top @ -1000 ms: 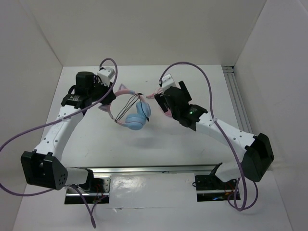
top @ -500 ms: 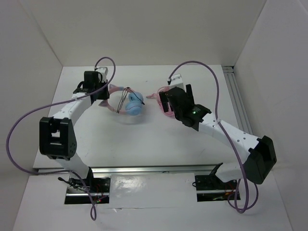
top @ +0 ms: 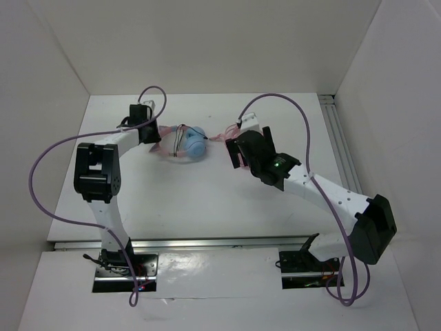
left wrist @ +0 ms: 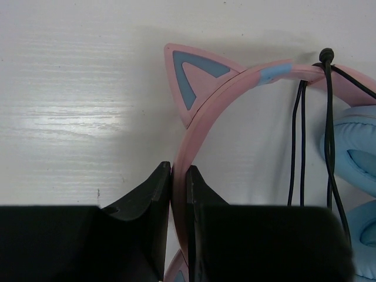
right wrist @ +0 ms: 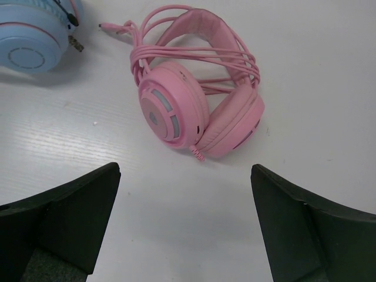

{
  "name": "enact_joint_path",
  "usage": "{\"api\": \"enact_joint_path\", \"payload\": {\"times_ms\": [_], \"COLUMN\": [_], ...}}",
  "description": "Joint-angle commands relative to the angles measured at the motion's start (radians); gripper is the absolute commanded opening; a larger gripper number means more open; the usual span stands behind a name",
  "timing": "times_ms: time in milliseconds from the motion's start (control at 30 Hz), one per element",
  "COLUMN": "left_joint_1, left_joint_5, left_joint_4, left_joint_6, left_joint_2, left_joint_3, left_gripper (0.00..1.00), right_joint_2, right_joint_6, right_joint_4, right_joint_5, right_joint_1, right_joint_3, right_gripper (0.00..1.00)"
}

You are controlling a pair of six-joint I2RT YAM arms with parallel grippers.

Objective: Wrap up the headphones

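The headphones (top: pixel 193 143) lie at the back of the table, with light blue ear cups (left wrist: pixel 355 170), a pink cat-ear headband (left wrist: pixel 202 111) and a thin black cable (left wrist: pixel 326 117) looped over the band. My left gripper (left wrist: pixel 179 176) is shut on the pink headband, which runs between its jaws; in the top view it (top: pixel 153 131) sits at the headphones' left end. My right gripper (right wrist: pixel 185 194) is open and empty, well above the table to the right of the headphones (right wrist: pixel 29 35).
All-pink headphones (right wrist: pixel 197 106) with a pink cable wrapped round them lie just ahead of my right gripper; they also show in the top view (top: pixel 227 135). White walls close in the table (top: pixel 207 200) on three sides. A metal rail (top: pixel 337 138) runs along the right edge.
My left arm has carried the headphones back and down onto the table near the far wall. My right gripper has shifted slightly toward the front.
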Motion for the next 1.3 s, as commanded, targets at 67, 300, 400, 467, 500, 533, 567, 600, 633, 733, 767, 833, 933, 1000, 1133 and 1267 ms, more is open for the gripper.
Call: {"api": "enact_joint_path", "payload": {"times_ms": [67,300,400,467,500,533,567,600,633,733,767,833,933,1000,1133,1267], "left_joint_1": [0.008,0.027,0.036,0.036,0.045,0.045,0.045,0.045,0.045,0.055,0.064,0.064,0.082,0.082,0.082,0.082], "left_joint_5": [0.054,0.126,0.152,0.152,0.152,0.172,0.172,0.172,0.181,0.197,0.207,0.208,0.177,0.081,-0.104,-0.069], "left_joint_4": [0.150,0.132,0.132,0.132,0.132,0.121,0.121,0.121,0.121,0.121,0.121,0.132,0.132,0.106,-0.017,-0.169], "left_joint_6": [-0.078,-0.069,-0.069,-0.069,-0.069,-0.069,-0.069,-0.069,-0.069,-0.092,-0.092,-0.113,-0.157,-0.193,-0.231,-0.264], "left_joint_2": [0.015,0.015,0.003,-0.007,-0.007,-0.007,-0.007,-0.007,-0.007,-0.007,-0.007,-0.031,-0.095,-0.173,-0.319,-0.471], "left_joint_3": [0.003,0.003,0.003,0.003,0.003,0.003,0.003,0.003,0.003,-0.006,-0.006,-0.015,-0.026,-0.037,-0.018,0.022], "left_gripper": [0.01,0.14,0.23,0.34,0.34,0.39,0.42,0.44,0.50,0.76,1.00,1.00,1.00,1.00,1.00,1.00], "right_joint_2": [-0.018,-0.045,-0.074,-0.105,-0.116,-0.125,-0.136,-0.145,-0.160,-0.183,-0.183,-0.193,-0.202,-0.202,-0.202,-0.247], "right_joint_6": [-0.003,0.026,0.035,0.035,0.035,0.044,0.044,0.044,0.044,0.044,0.044,0.044,0.044,0.044,0.089,0.113], "right_joint_4": [0.024,0.033,0.033,0.042,0.042,0.042,0.042,0.042,0.042,0.033,0.023,0.022,0.012,0.003,-0.069,-0.165], "right_joint_5": [-0.041,-0.072,-0.100,-0.129,-0.129,-0.140,-0.149,-0.149,-0.149,-0.160,-0.160,-0.172,-0.172,-0.172,-0.147,-0.138], "right_joint_1": [0.019,0.019,0.019,0.019,0.019,0.019,0.019,0.019,0.019,0.019,0.019,0.019,0.028,0.028,0.028,0.037], "right_joint_3": [-0.007,-0.016,-0.016,-0.016,-0.016,-0.016,-0.016,-0.016,-0.016,-0.007,-0.007,0.003,0.022,0.033,0.065,0.113], "right_gripper": [0.99,0.99,0.99,0.99,0.99,0.99,0.99,0.99,0.99,0.99,0.99,0.99,0.99,0.99,0.99,0.99]}}
